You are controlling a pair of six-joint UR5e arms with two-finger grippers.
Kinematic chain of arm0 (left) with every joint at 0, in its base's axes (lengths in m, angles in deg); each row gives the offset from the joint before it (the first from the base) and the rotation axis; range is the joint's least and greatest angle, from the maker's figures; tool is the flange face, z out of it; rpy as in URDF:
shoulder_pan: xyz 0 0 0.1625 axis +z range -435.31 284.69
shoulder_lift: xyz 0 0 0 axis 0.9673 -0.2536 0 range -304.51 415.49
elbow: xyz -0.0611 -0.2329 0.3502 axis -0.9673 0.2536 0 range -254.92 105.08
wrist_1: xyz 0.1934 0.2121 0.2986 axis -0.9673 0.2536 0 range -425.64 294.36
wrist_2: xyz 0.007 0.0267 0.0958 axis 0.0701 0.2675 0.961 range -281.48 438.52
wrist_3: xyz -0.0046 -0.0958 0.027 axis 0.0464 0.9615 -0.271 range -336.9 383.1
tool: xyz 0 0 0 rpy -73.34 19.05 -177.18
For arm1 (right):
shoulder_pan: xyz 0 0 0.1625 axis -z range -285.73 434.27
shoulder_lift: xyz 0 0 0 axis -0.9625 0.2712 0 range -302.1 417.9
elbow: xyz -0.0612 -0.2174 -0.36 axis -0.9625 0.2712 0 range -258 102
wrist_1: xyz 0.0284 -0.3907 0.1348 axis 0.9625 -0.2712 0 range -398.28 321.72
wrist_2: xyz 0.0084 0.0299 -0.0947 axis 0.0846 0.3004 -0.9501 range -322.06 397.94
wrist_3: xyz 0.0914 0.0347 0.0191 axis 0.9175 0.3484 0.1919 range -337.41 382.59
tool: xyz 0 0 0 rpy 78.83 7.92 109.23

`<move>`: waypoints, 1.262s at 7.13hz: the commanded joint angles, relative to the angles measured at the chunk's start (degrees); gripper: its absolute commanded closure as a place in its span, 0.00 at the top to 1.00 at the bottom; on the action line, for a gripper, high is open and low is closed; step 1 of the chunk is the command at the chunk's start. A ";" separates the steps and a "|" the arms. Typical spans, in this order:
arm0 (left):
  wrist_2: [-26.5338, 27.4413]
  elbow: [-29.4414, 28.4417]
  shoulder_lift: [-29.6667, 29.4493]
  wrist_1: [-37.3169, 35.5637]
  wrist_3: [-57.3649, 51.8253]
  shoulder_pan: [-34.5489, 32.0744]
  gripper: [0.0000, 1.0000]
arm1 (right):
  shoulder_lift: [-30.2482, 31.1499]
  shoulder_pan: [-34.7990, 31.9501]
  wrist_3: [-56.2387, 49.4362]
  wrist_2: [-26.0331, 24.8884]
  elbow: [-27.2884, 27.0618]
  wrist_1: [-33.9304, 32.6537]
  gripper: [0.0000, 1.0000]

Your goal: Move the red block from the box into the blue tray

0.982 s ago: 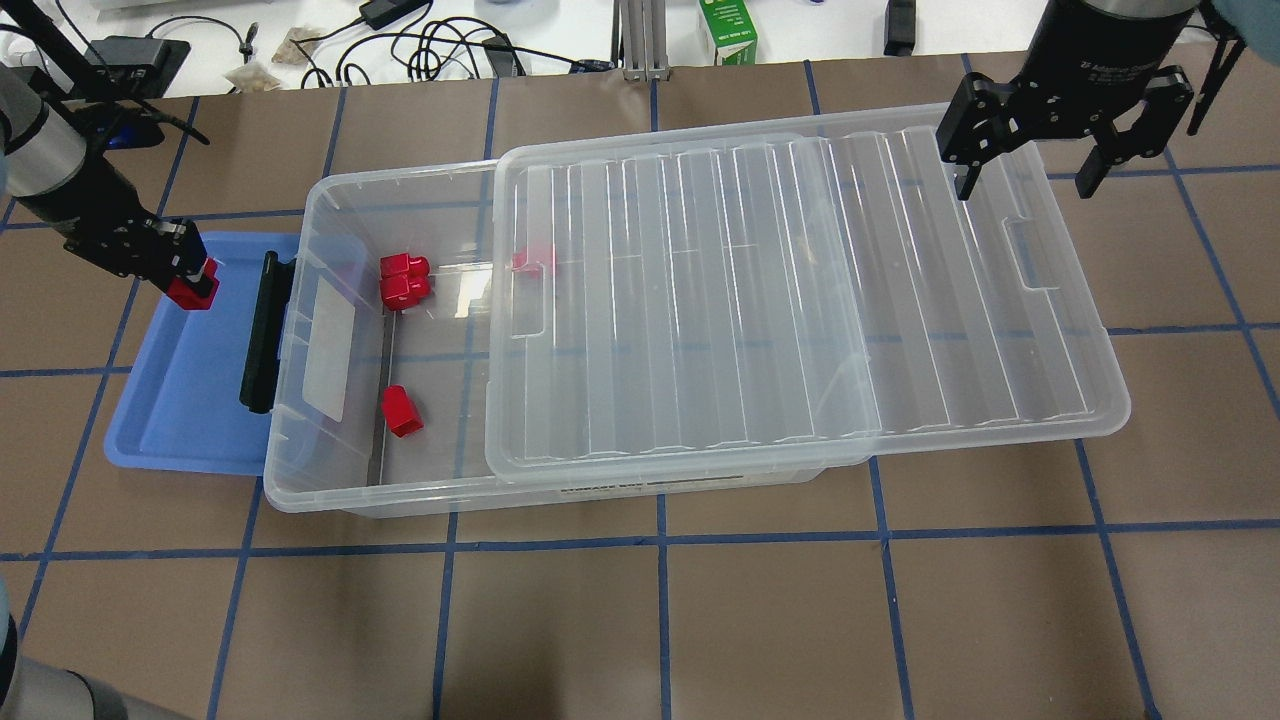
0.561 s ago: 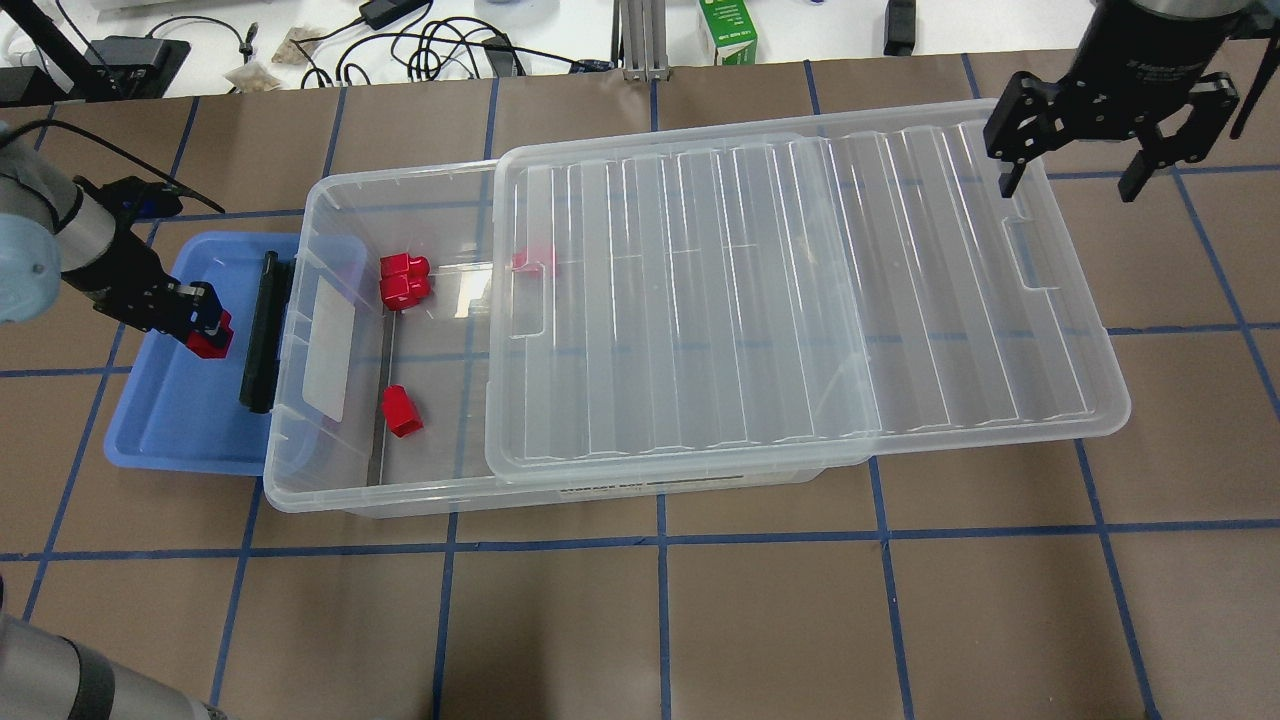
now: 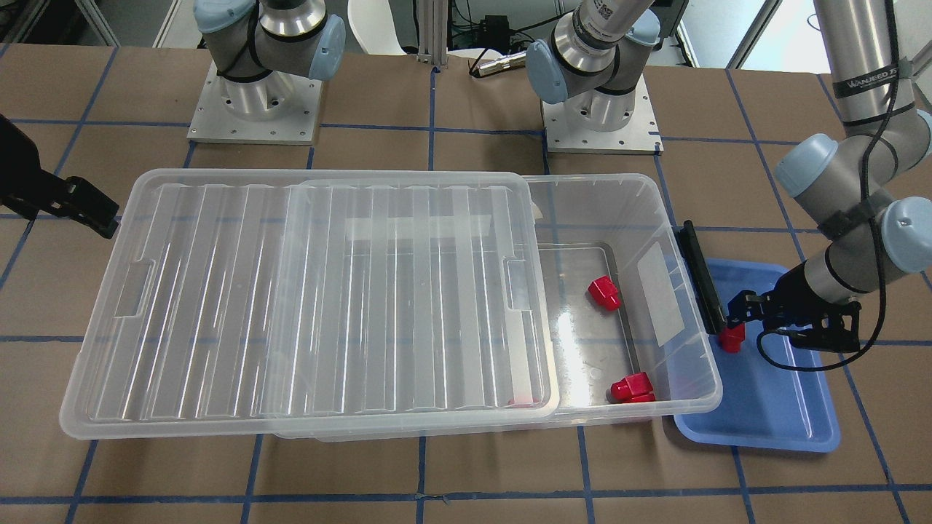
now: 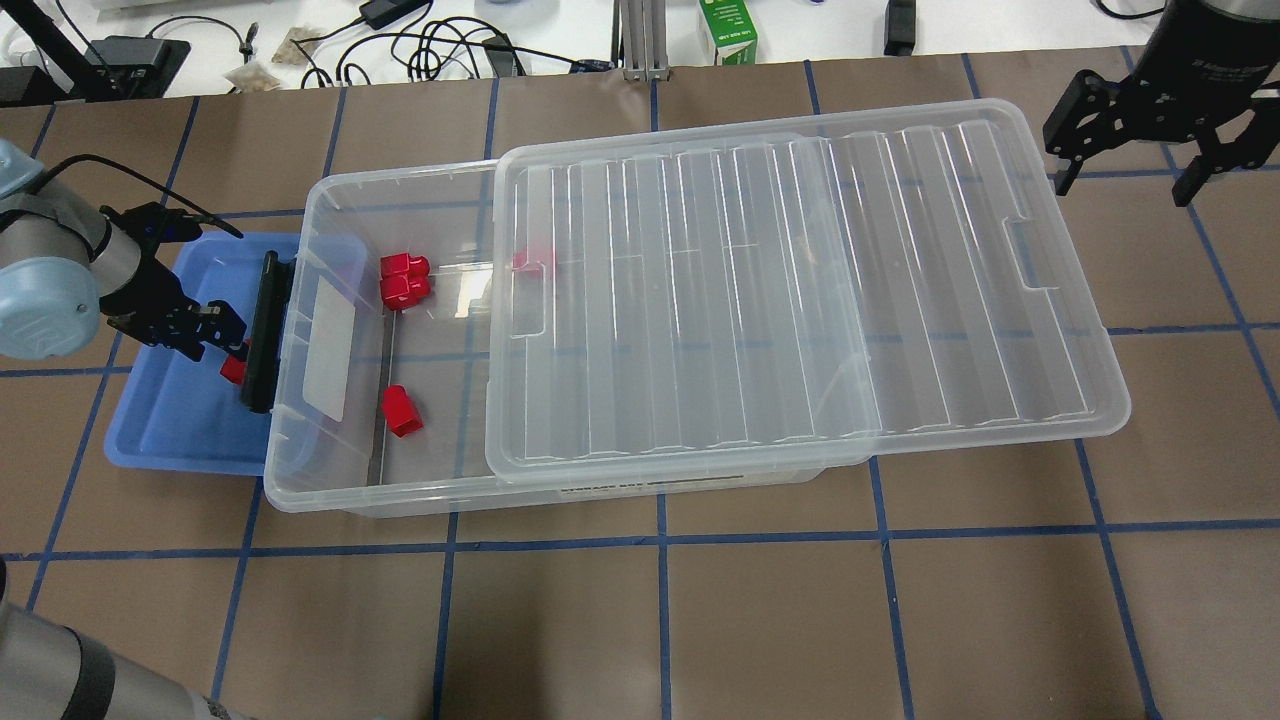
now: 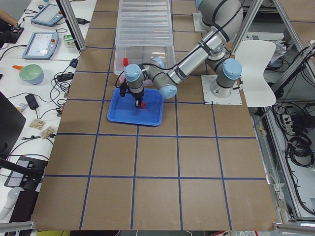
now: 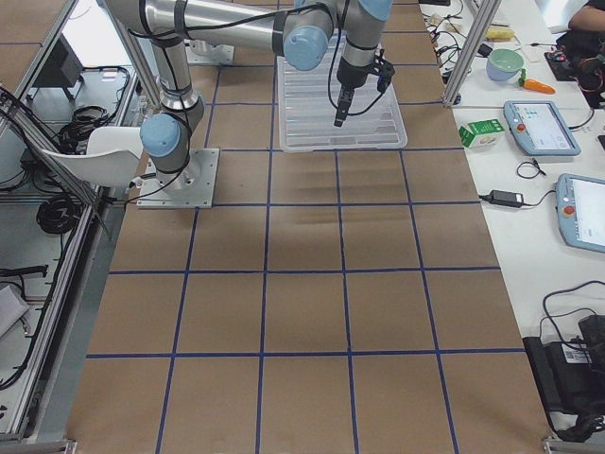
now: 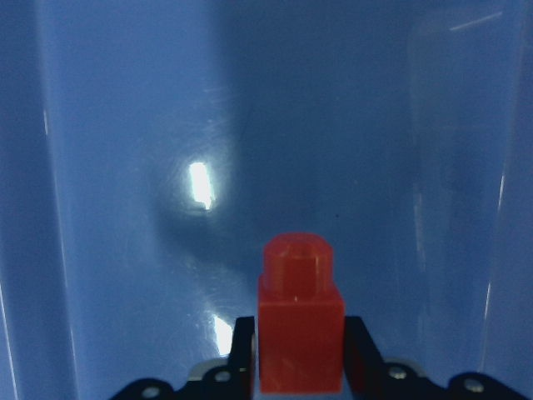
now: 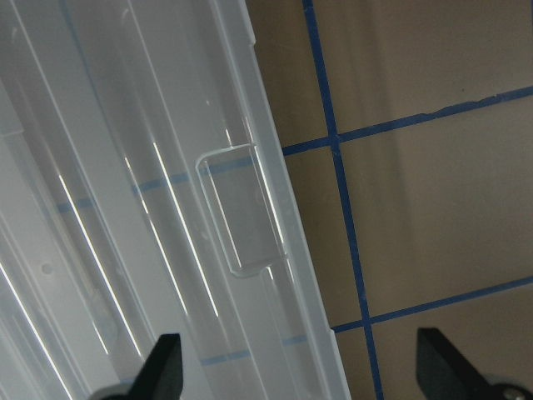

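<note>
My left gripper (image 4: 226, 352) is opening around a red block (image 4: 234, 370) and lets it go low over the blue tray (image 4: 170, 425), close to the box's end wall. The wrist view shows the block (image 7: 300, 325) between the fingers above the tray floor (image 7: 125, 167). The front view shows the same block (image 3: 732, 339) over the tray (image 3: 772, 415). The clear box (image 4: 330, 205) has its lid (image 4: 800, 290) slid to the right, leaving its left end open. My right gripper (image 4: 1125, 183) is open and empty past the lid's far right corner, which shows below it (image 8: 304, 371).
Red blocks lie in the box's open end: a stacked pair (image 4: 404, 278), a single one (image 4: 403, 410), and another under the lid's edge (image 4: 535, 258). A black latch bar (image 4: 262, 330) sits on the box's end, over the tray. A green carton (image 4: 727, 30) and cables (image 4: 430, 45) lie beyond the table.
My left gripper has carried the red block from the tray's far left corner toward the box's end and lower over the tray. My right gripper has moved right, off the lid.
</note>
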 commanded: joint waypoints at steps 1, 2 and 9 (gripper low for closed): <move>0.18 -6.18 2.48 9.36 0.65 -2.54 1.00 | -2.65 1.50 -5.35 -0.04 -0.24 -4.67 1.00; 0.36 -11.01 4.58 17.09 2.04 -4.56 1.00 | -4.67 2.63 -12.86 -0.48 -0.33 -7.14 1.00; 0.53 -20.64 15.94 31.76 25.68 -28.89 1.00 | -11.45 5.45 -16.10 -0.48 -0.42 -10.60 1.00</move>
